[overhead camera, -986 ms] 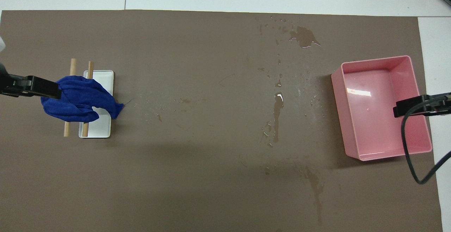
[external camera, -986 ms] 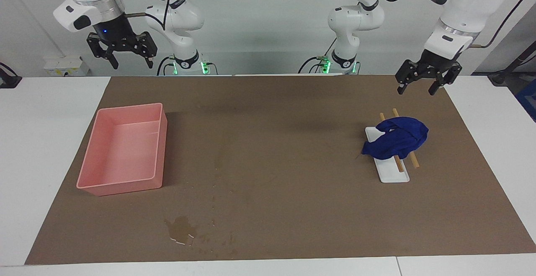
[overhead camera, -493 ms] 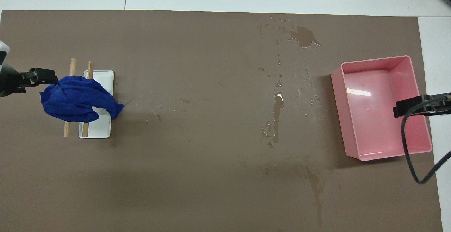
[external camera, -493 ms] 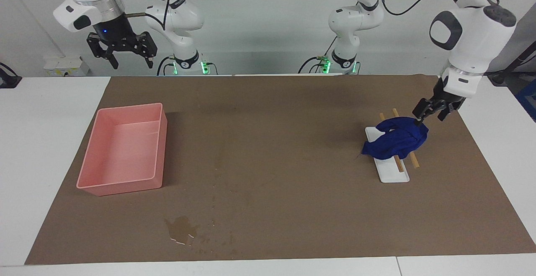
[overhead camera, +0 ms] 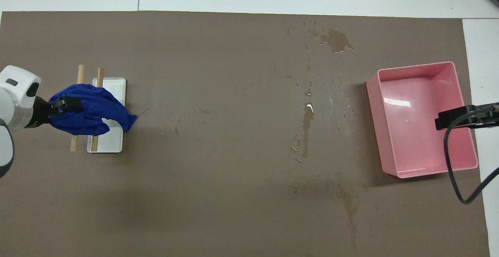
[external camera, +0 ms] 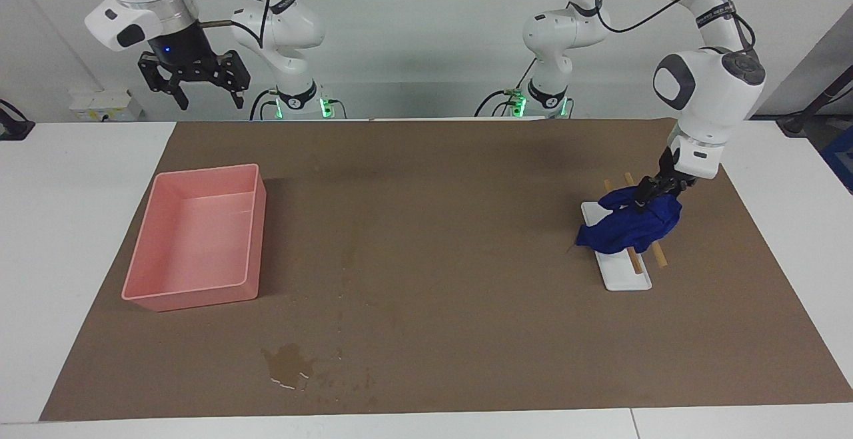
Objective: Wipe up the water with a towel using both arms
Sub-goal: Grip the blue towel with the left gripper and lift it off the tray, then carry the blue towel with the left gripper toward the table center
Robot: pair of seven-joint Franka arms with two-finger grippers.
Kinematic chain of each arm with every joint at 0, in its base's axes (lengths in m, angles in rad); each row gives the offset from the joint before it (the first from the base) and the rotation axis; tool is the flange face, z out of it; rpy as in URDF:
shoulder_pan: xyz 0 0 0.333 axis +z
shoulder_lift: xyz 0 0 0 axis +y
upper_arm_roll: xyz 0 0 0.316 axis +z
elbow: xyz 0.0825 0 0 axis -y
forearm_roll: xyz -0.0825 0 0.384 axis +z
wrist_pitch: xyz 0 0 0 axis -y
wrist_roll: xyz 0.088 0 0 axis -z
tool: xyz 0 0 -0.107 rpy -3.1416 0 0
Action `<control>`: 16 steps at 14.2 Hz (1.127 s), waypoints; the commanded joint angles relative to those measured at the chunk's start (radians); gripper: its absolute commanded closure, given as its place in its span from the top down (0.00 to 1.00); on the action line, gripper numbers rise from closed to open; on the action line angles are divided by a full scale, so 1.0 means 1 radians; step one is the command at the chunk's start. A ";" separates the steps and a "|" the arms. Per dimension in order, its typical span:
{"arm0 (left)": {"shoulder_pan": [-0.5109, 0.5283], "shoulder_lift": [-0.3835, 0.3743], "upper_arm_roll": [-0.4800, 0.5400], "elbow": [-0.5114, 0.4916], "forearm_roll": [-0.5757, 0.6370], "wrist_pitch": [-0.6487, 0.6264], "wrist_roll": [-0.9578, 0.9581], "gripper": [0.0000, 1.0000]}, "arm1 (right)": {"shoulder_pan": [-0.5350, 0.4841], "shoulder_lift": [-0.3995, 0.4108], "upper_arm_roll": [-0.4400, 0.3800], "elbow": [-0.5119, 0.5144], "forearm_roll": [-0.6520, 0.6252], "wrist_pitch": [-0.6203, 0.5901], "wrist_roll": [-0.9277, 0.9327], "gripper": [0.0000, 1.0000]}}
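Observation:
The blue towel (external camera: pixel 626 226) (overhead camera: pixel 97 112) lies bunched over two wooden sticks (external camera: pixel 660 256) (overhead camera: pixel 80 73) and a small white tray (external camera: pixel 626 276) (overhead camera: pixel 113 142) at the left arm's end of the brown mat. My left gripper (external camera: pixel 650 192) (overhead camera: pixel 64 105) is open just above the towel, not yet touching the cloth. The water shows as faint damp specks and smears (external camera: pixel 363 380) (overhead camera: pixel 349 204) on the mat toward the right arm's end. My right gripper (external camera: pixel 193 86) (overhead camera: pixel 464 117) waits high up, open and holding nothing, over the pink tray's end of the table.
A pink plastic tray (external camera: pixel 200 302) (overhead camera: pixel 413 132) stands on the mat at the right arm's end. A larger glossy blotch (external camera: pixel 288 362) (overhead camera: pixel 335 40) lies near the mat's edge farthest from the robots. A black cable (overhead camera: pixel 452 171) hangs from the right arm.
The left arm has swung down from above the mat, and its gripper now hovers over the towel. The towel, the trays and the right arm have not moved.

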 commanded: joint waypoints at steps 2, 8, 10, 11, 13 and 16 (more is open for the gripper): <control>-0.005 -0.033 0.000 -0.037 -0.012 0.017 -0.057 0.00 | -0.012 -0.006 0.005 -0.001 0.017 -0.014 -0.018 1.00; -0.003 0.004 -0.001 0.055 -0.079 -0.001 -0.046 0.00 | -0.012 -0.004 0.005 -0.001 0.017 -0.014 -0.018 1.00; 0.000 0.025 -0.001 0.143 -0.194 -0.070 -0.064 0.00 | -0.012 -0.006 0.005 -0.001 0.017 -0.014 -0.018 1.00; 0.003 0.022 0.002 0.174 -0.304 -0.099 -0.096 0.00 | -0.012 -0.004 0.005 -0.001 0.017 -0.014 -0.018 1.00; -0.003 -0.005 -0.003 0.181 -0.417 -0.095 -0.271 0.00 | -0.012 -0.006 0.005 -0.001 0.017 -0.014 -0.018 1.00; -0.023 -0.037 -0.050 0.207 -0.573 -0.072 -0.580 0.00 | -0.012 -0.006 0.006 -0.001 0.017 -0.014 -0.018 1.00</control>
